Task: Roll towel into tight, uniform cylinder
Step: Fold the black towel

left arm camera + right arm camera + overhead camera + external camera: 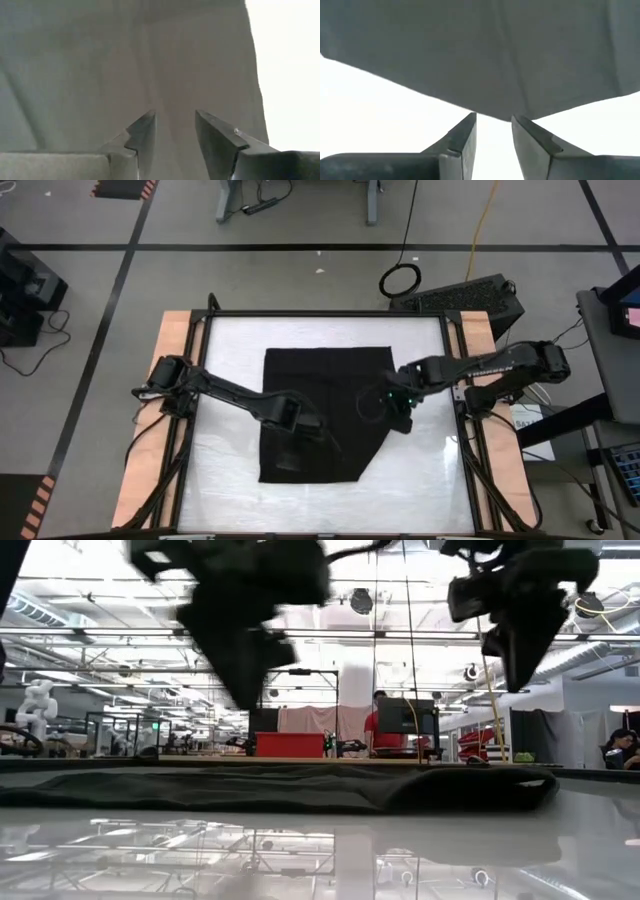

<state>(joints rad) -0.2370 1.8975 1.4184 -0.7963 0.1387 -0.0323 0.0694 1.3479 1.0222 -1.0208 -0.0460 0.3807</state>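
The black towel [320,380] lies spread flat on the white tabletop [230,470]; its near right side runs in a slanting edge. In the low view it is a low dark band [280,788]. My left gripper [318,430] hangs open above the towel's near middle, and its wrist view [175,116] shows cloth [125,60] below the fingers. My right gripper [403,422] hangs open above the towel's right edge [485,112]. In the low view both grippers [240,670] [515,650] are clear above the cloth. No white tag shows.
A dark frame [330,313] rims the tabletop, with wooden boards [170,340] along its left and right sides. Bare white tabletop lies to the left of, to the right of and in front of the towel. People [378,725] show far off in the room behind.
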